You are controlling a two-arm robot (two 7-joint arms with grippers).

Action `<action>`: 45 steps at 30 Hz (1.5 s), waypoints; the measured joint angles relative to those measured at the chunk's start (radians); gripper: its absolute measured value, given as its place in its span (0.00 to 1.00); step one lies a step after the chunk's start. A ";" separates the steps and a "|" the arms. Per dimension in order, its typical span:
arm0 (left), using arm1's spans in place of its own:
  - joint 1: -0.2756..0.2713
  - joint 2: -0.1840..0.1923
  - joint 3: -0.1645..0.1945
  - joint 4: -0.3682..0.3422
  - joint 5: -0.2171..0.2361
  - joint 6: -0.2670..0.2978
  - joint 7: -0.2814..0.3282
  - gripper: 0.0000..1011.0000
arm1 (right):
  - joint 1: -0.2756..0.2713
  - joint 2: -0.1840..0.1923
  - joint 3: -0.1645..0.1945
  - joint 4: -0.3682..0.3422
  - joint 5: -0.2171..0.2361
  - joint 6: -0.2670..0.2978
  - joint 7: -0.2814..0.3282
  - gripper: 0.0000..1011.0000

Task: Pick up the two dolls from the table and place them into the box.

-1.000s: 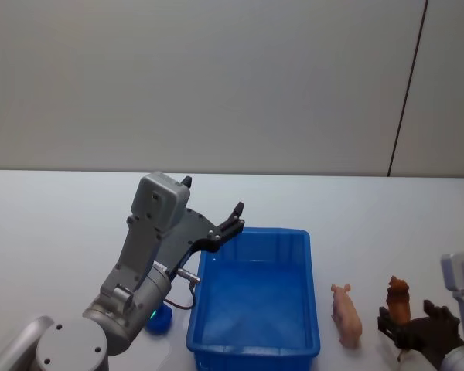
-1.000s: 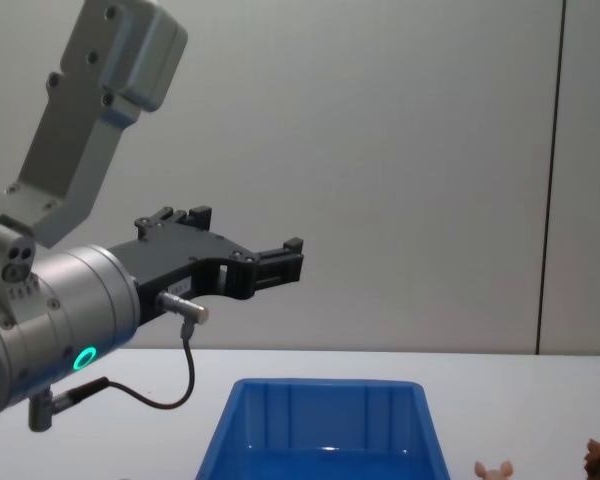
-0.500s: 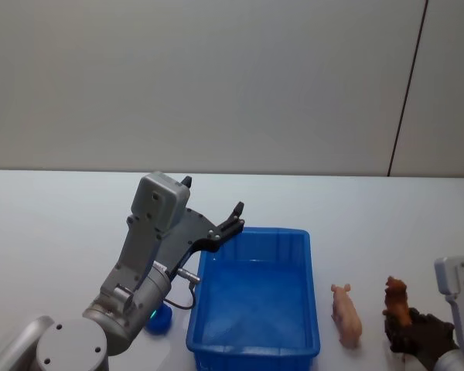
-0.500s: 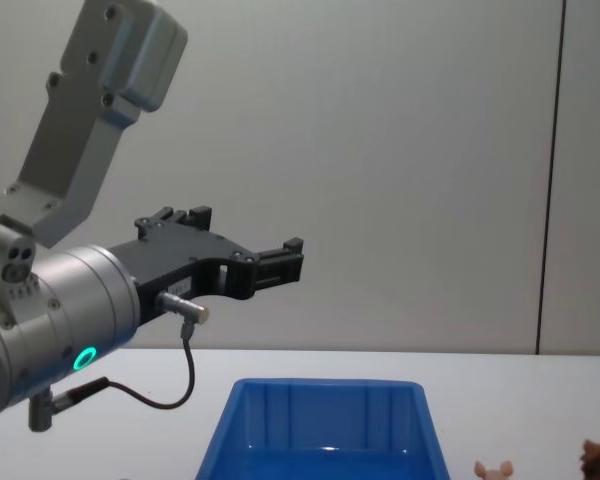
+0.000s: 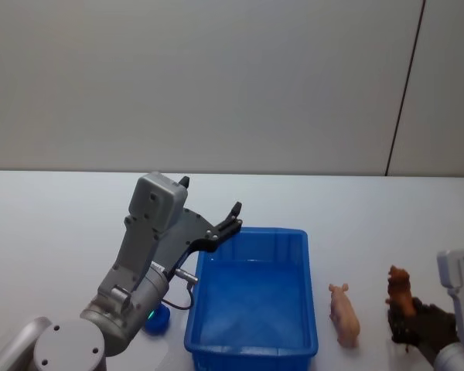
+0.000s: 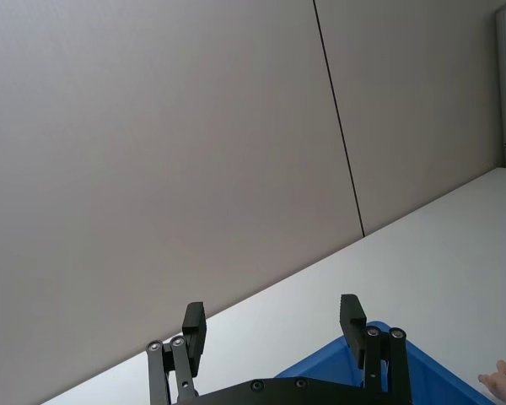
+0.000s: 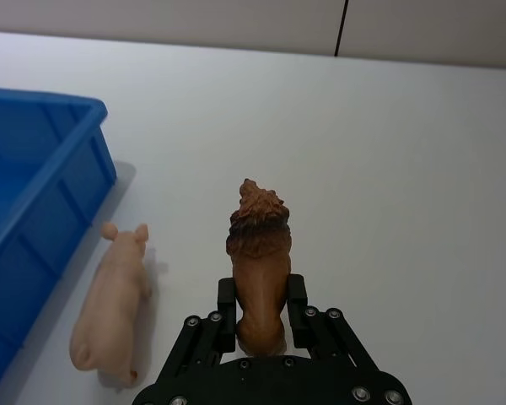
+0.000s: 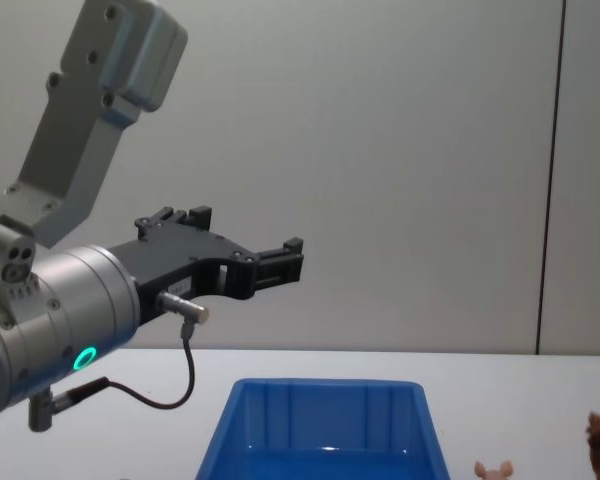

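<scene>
1. The right gripper (image 7: 260, 319), cut off at the head view's lower right, clamps the reddish-brown doll (image 7: 258, 245).
2. The pink pig doll (image 5: 345, 313) lies on the table (image 5: 46, 232) beside the blue bin (image 5: 310, 287).
3. The left gripper (image 6: 272, 314) gapes empty at centre-left.

Item count:

- Dolls: two in total, one pink doll (image 5: 345, 313) and one brown doll (image 5: 400, 292).
- Box (image 5: 251, 352): one, blue.
- Table (image 5: 62, 224): one, white.
- Grippers: two, one left gripper (image 6: 272, 314) and one right gripper (image 7: 261, 288).
- Arms: two, one left arm (image 5: 147, 232) and one right arm (image 5: 458, 278).
- Small blue round object (image 5: 158, 320): one; its type cannot be identified.
- Wall (image 5: 216, 77): one, with one dark seam (image 5: 402, 93).
</scene>
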 joint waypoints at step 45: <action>0.000 0.000 0.000 0.000 0.000 0.000 0.000 0.99 | 0.171 -0.087 -0.080 0.045 -0.124 -0.139 0.495 0.56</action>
